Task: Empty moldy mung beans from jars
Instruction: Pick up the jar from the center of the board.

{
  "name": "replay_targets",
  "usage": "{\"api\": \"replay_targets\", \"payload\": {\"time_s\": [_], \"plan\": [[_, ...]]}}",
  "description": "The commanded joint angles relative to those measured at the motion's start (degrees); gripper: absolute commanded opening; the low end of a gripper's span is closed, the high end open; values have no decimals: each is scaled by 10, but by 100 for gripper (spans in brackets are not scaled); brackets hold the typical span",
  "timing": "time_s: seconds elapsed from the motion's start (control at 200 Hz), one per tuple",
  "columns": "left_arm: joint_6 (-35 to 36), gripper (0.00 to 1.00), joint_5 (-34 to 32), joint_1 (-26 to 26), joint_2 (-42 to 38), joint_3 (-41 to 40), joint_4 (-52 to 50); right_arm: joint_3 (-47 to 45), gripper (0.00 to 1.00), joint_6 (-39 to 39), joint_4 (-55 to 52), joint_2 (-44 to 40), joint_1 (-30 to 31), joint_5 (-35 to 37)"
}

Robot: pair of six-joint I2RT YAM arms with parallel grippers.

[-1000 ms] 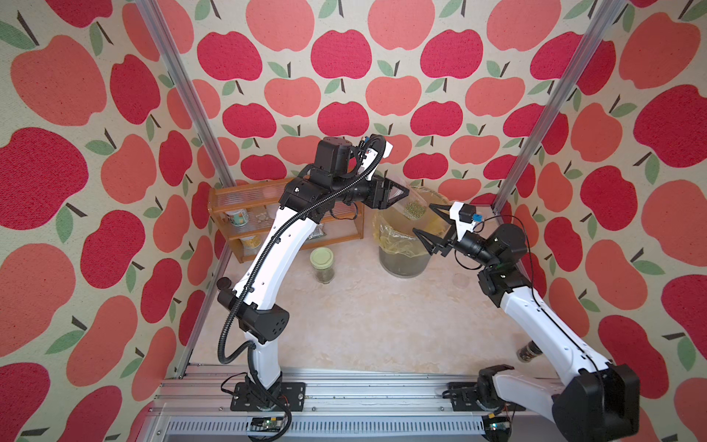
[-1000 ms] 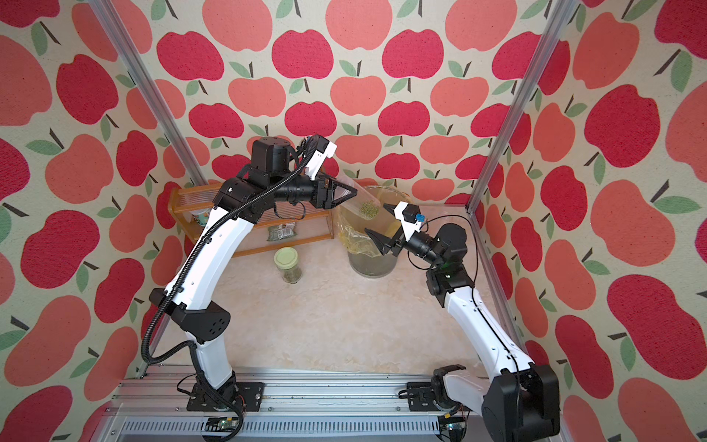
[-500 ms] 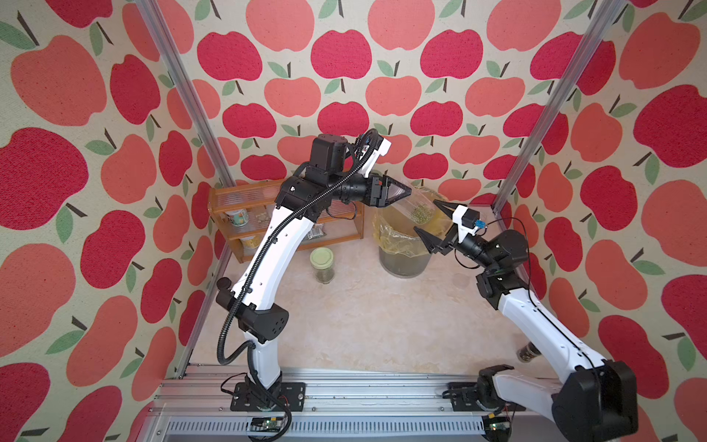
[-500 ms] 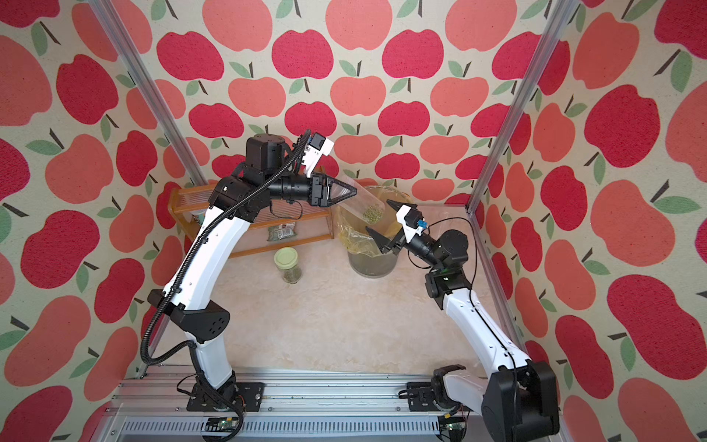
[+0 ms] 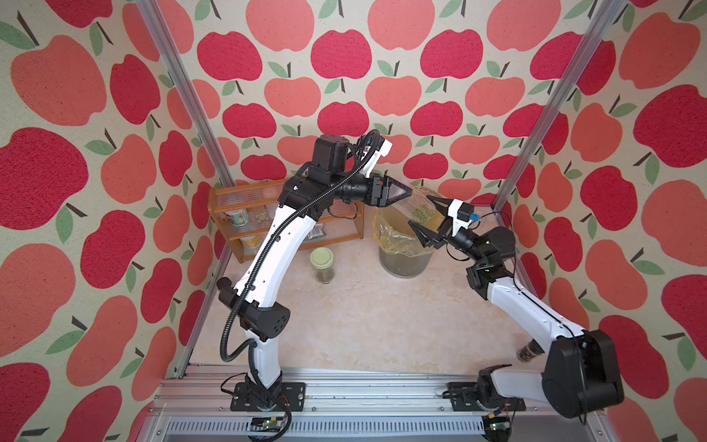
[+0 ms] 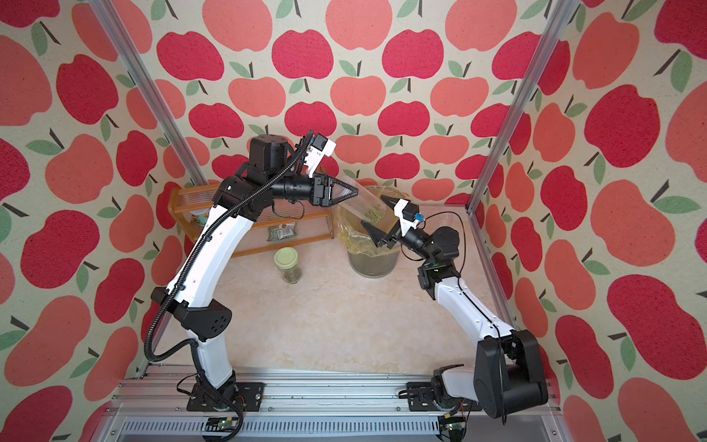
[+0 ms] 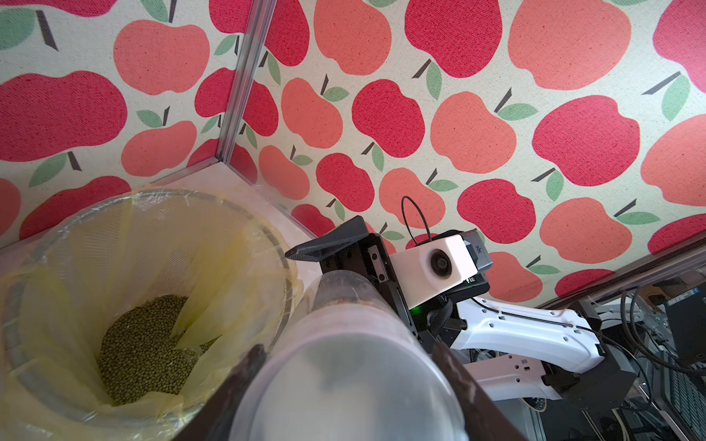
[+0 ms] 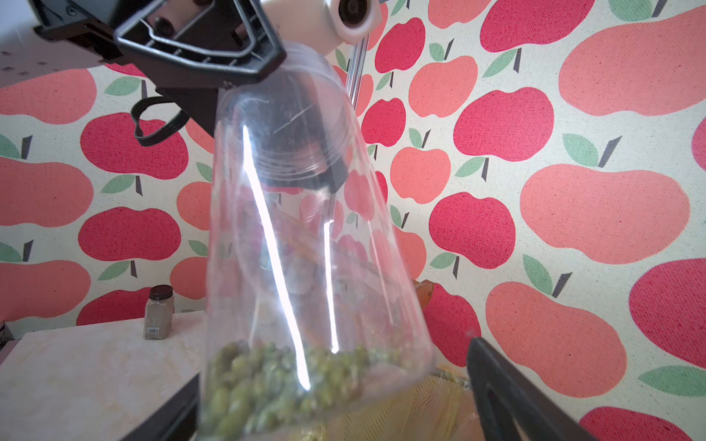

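Note:
My left gripper (image 5: 398,193) (image 6: 350,190) (image 7: 345,345) is shut on a tall slim clear jar (image 5: 415,206) (image 6: 363,204) (image 7: 344,366) (image 8: 305,229), held tilted above the bin. Some mung beans (image 5: 422,212) (image 6: 374,212) (image 8: 282,378) lie at the jar's lower end. My right gripper (image 5: 426,217) (image 6: 378,216) (image 8: 336,389) is open, one finger on each side of that end; one finger (image 8: 496,382) stands clear of the wall. A squat jar with a pale green lid (image 5: 322,264) (image 6: 287,264) stands on the floor, with beans inside.
The mesh bin with a yellow liner (image 5: 405,260) (image 6: 371,264) (image 7: 153,194) holds poured beans (image 7: 149,336). A wooden rack (image 5: 245,214) (image 6: 191,199) stands at the back left. A small brown-capped jar (image 8: 158,313) (image 5: 530,350) stands by the right arm's base.
My right gripper has risen a little and come closer round the jar's lower end. The left arm has stayed almost still, holding the jar.

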Motion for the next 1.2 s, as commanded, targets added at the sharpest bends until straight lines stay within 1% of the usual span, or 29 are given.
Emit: {"api": "replay_targets", "payload": {"time_s": [0.0, 0.28, 0.4, 0.675, 0.825, 1.04, 1.196], "plan": [[-6, 38, 26, 0, 11, 14, 5, 26, 92, 21, 36, 2, 4, 4], [-15, 38, 38, 0, 19, 15, 16, 38, 91, 33, 50, 15, 6, 10], [-23, 38, 47, -1, 22, 14, 22, 40, 87, 40, 59, 23, 6, 18], [-26, 37, 47, -2, 28, 14, 19, 46, 86, 59, 91, 39, 6, 23], [-21, 37, 44, -2, 29, 13, 14, 50, 83, 68, 101, 44, 6, 19], [-26, 37, 51, -1, 36, 13, 14, 54, 70, 75, 105, 45, 6, 9], [-31, 43, 46, 4, 35, 9, 12, 49, 65, 80, 111, 40, 6, 12]]}}
